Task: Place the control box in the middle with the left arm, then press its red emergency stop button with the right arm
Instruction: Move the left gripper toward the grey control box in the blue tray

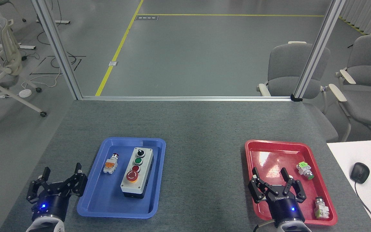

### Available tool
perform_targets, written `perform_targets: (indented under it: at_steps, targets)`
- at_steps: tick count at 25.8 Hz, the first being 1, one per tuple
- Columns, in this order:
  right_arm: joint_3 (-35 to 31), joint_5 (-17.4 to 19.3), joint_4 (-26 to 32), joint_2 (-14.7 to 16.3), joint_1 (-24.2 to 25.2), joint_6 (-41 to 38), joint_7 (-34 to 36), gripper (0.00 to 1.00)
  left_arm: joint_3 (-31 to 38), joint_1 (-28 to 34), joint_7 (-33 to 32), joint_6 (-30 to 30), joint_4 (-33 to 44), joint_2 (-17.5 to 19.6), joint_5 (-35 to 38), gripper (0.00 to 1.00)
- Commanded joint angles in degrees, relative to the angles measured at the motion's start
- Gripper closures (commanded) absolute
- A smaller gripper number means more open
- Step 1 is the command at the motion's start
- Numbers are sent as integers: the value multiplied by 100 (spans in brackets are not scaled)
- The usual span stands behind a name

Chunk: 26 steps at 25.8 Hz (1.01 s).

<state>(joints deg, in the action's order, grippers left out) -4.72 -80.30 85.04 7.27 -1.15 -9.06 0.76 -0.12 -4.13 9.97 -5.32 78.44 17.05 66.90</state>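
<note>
Control box (137,172) lies in the blue tray (90,201), lower left of frame, not yet on the bare tabletop (204,154). My left gripper (62,173) waits beside the tray, fingers apart, empty. Right gripper (271,178), fingers apart, hovers over the red tray (330,219), clear of centre.

Grey, glossy floor (204,54) stretches away, catching soft overhead light, with a yellow line (118,51) running across it. Two aluminium posts (55,48) rise from the table's far edge. On the left, a white office chair (2,74) sits among loose cables (60,59). On the right, two grey padded armchairs (285,67) wait, and a white desk (349,154) carries a black mouse (359,172)
</note>
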Motion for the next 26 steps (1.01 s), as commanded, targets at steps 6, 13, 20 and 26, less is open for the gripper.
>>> perform_targets:
  at_steps: [6,13,20,26]
  targets:
    - [-73,-3,13,64,10,0,12,2,12,8,137,14,40,-9,-2,1]
    - [-143,15,22,64,45,-9,21,2,-199,553,172,128,576,-88,78,1]
    - [-143,15,4,55,45,-61,21,2,-964,632,164,93,532,-580,183,1]
    - [-152,15,4,55,36,-61,-5,2,-1034,404,181,93,-171,-1046,684,1]
